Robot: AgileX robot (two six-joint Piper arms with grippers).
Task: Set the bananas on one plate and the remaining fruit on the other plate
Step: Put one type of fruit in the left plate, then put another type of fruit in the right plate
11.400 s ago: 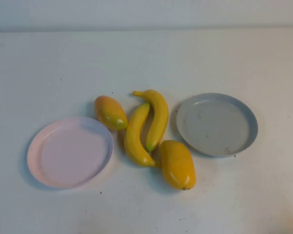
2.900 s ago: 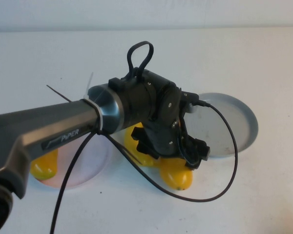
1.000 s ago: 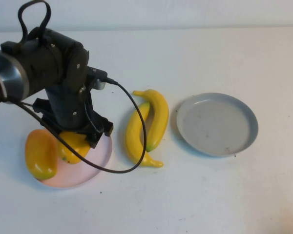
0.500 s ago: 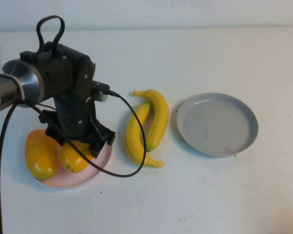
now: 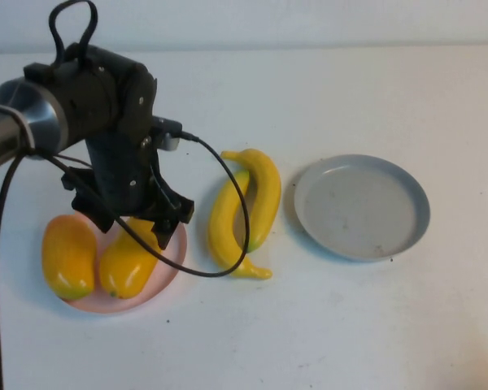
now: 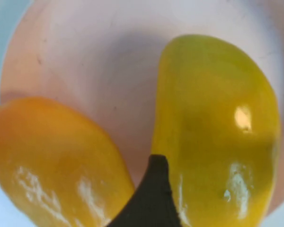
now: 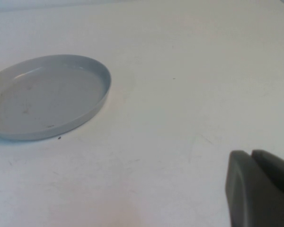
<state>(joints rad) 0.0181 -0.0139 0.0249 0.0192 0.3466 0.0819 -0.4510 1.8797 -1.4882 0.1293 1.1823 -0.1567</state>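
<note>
Both mangoes [image 5: 98, 258] lie side by side on the pink plate [image 5: 172, 252], with the left gripper [image 5: 130, 223] above them, holding nothing (it is wide open). The two bananas [image 5: 244, 210] rest touching on the table between that plate and the grey-blue plate [image 5: 362, 206]. Only a dark fingertip of the right gripper [image 7: 258, 189] shows, near the grey-blue plate, shut and empty.

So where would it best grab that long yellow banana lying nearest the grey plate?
Probably across the middle of the long curved yellow banana, coming straight down. It lies flat on the white table, pressed against the second yellow banana, so the free side facing the round grey-blue plate leaves room. The left pincer hovers over the pale pink plate; the right pincer sits parked beside the grey plate.
</note>
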